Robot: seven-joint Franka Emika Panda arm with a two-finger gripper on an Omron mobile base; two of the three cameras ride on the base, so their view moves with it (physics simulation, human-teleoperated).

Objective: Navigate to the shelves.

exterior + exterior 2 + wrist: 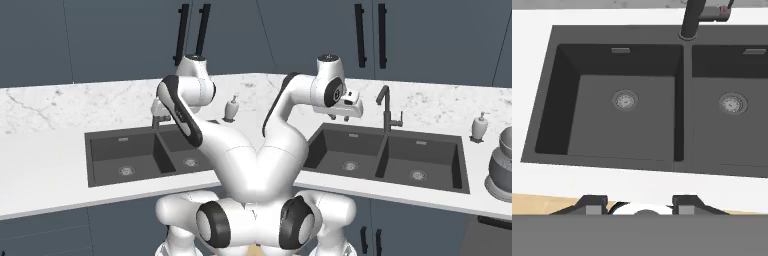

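Robot is parked facing the double sink set in the white marble tabletop. No wooden plank shelf in front of it, so navigation looks not done; base likely has to drive on. Jaws hang over the left basin, apart, holding nothing. Both basins empty, just drains. Black faucet behind the divider. Soap dispenser and a grey appliance sit at right. Dark cabinets above.
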